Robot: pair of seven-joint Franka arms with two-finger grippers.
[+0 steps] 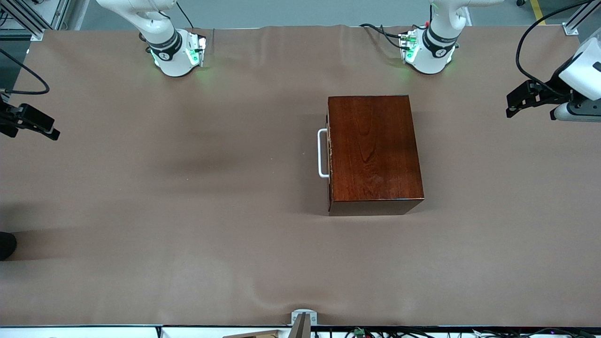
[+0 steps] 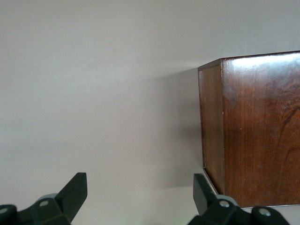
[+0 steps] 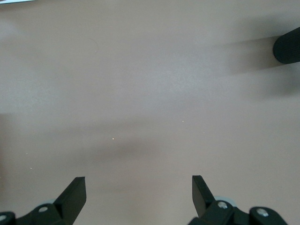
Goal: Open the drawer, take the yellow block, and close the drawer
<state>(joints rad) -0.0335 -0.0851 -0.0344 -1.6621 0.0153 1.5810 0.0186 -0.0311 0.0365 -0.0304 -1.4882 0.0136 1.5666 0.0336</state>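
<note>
The drawer (image 1: 328,152) is sitting shut inside its dark wooden box (image 1: 373,150), contents hidden, while the left gripper (image 1: 516,101) and right gripper (image 1: 44,129) are hovering spread-fingered over the table's (image 1: 188,211) ends.

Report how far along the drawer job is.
Done: nothing. The glossy reddish-brown wooden box has its drawer shut, the white U-shaped bar handle sticking out from its front. In hand: nothing; the left gripper and right gripper hang open over the table's ends. Left: opening, taking the yellow block (not visible), closing.
</note>
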